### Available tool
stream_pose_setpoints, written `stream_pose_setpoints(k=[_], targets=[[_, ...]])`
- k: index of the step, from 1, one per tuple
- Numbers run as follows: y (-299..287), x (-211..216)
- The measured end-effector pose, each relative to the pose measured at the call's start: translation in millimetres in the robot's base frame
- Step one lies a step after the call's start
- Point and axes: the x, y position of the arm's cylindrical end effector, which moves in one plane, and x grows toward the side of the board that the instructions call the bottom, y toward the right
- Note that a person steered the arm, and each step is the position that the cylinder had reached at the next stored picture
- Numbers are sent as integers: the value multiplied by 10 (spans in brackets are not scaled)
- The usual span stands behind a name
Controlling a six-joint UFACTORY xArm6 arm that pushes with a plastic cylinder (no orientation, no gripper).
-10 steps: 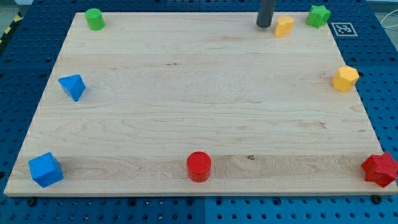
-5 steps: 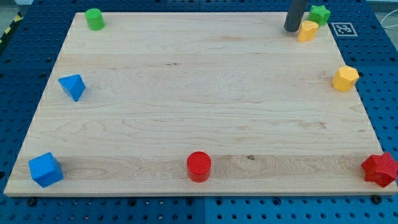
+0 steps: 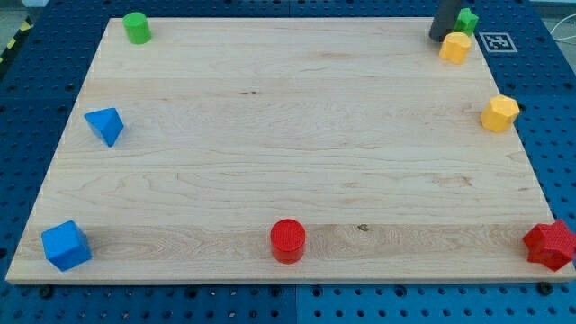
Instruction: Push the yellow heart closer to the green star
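Wooden tabletop (image 3: 270, 135) seen from above, blocks spread around its edges, listed from the view's left to its right. Blue cube (image 3: 66, 246) sits at about 8 o'clock, in the bottom-left corner. Blue pyramid-like block (image 3: 105, 125) lies at 9 o'clock near the left edge. Green cylinder (image 3: 137, 27) stands at about 10 o'clock, in the top-left corner. Red cylinder (image 3: 288, 240) rests at 6 o'clock on the bottom edge.

At about 1 o'clock, in the top-right corner, my tip (image 3: 440, 36) comes down just left of the yellow heart (image 3: 455, 47), touching or nearly touching its upper-left side. The green star (image 3: 466, 21) is just above and right of the heart, very close; I cannot tell whether they touch. My rod partly hides the star's left side.

Yellow hexagonal block (image 3: 499, 113) sits at 3 o'clock by the right edge. Red star (image 3: 550, 245) lies at about 4 o'clock, in the bottom-right corner.

I carry no pincer, only the rod.
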Motion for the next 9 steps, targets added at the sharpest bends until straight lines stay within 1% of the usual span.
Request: stream_pose_setpoints(k=[1,3,4,6,7,9], targets=[[-14,0],[-14,214],[-14,239],[-158,316],[-115,402],[-7,430]])
